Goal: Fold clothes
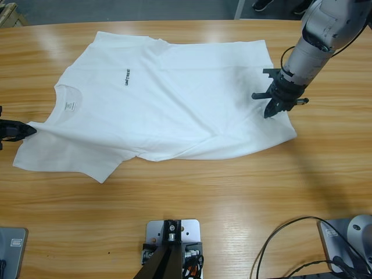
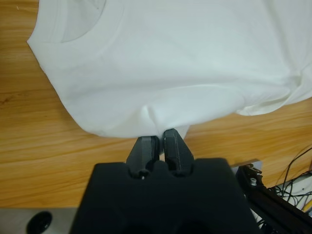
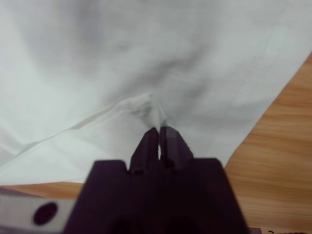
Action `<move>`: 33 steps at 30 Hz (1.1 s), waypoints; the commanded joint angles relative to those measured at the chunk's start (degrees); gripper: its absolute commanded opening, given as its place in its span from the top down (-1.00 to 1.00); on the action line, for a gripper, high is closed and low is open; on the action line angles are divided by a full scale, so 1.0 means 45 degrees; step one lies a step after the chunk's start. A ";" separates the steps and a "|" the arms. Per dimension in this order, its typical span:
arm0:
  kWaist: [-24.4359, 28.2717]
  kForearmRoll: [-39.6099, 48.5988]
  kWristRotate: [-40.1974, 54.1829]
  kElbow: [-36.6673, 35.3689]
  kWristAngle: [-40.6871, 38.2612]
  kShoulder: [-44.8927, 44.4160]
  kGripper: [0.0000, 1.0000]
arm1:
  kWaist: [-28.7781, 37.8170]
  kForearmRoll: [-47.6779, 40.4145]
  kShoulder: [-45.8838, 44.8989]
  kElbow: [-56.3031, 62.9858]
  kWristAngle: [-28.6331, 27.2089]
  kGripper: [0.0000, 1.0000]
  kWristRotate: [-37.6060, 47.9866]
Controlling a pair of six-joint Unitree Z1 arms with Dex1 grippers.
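- My left gripper (image 1: 26, 131) is at the far left of the high view, raised well above the counter (image 1: 232, 192), its jaws pressed together on a pinch of the T-shirt (image 1: 168, 99) at the shoulder edge, just beside the round neck (image 1: 68, 99).
- In the left wrist view the cloth (image 2: 185, 63) puckers into a small fold right ahead of the gripper (image 2: 160, 138) tips, so I judge only a shallow bite is held; I would pull slowly so it does not slip out.
- The T-shirt lies spread face up across the counter, chest lettering (image 1: 126, 76) showing, neck toward my left gripper and hem toward the right one, with wrinkles running between the two pinch points.
- My right gripper (image 1: 278, 107) reaches down onto the hem side, jaws shut on a ridge of fabric, with a bit of shirt lying beyond it toward the counter's right end.
- The right wrist view shows the cloth (image 3: 146, 58) tented up into the gripper (image 3: 159, 134) tips, with the hem edge and bare counter (image 3: 282, 146) off to one side.
- To fold well, I would raise both grippers together at the same height, keep the cloth lightly taut between them, and carry that long edge across toward the far edge so the sides meet squarely.
- Risk as I see it: uneven lift would skew the fold or drag the whole shirt along the wood.
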 commanded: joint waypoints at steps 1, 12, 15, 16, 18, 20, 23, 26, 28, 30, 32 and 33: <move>0.0141 0.0204 0.0132 0.0269 0.0006 0.0364 1.00 | -0.0113 0.0233 0.0285 0.0121 -0.0295 1.00 -0.0331; 0.0141 0.0165 0.0152 0.0234 0.0014 0.0212 1.00 | -0.0414 0.1077 -0.1304 -0.0015 -0.1029 1.00 -0.0636; 0.0141 0.0165 0.0152 0.0109 -0.0005 0.0310 1.00 | -0.0554 0.1284 -0.1664 -0.0101 -0.1076 1.00 -0.0698; 0.0141 0.0165 0.0168 0.0047 -0.0013 0.0388 1.00 | -0.0562 0.1440 -0.1765 -0.0246 -0.1099 1.00 -0.0761; 0.0141 0.0165 0.0171 -0.0063 -0.0056 0.0528 1.00 | -0.0562 0.1772 -0.1871 -0.0586 -0.1135 1.00 -0.0882; 0.0141 0.0165 0.0214 -0.0200 -0.0084 0.0603 1.00 | -0.0562 0.2081 -0.1906 -0.0918 -0.1154 1.00 -0.0991; 0.0180 0.0184 0.0359 -0.0473 -0.0084 0.0716 1.00 | -0.0562 0.2350 -0.2023 -0.1296 -0.1170 1.00 -0.1065; 0.0270 0.0204 0.0461 -0.0653 -0.0084 0.0774 1.00 | -0.0562 0.2721 -0.2011 -0.1824 -0.1197 1.00 -0.1206; 0.0395 0.0211 0.0523 -0.0703 -0.0103 0.0774 1.00 | -0.0562 0.2971 -0.1922 -0.2164 -0.1232 1.00 -0.1319; 0.0598 0.0247 0.0636 -0.0805 -0.0115 0.0763 1.00 | -0.0578 0.3077 -0.1843 -0.2328 -0.1260 1.00 -0.1362; 0.0833 0.0301 0.0796 -0.0942 -0.0142 0.0774 1.00 | -0.0582 0.3089 -0.1824 -0.2367 -0.1314 1.00 -0.1366; 0.0950 0.0340 0.0871 -0.1012 -0.0142 0.0778 1.00 | -0.0590 0.3089 -0.1824 -0.2390 -0.1357 1.00 -0.1366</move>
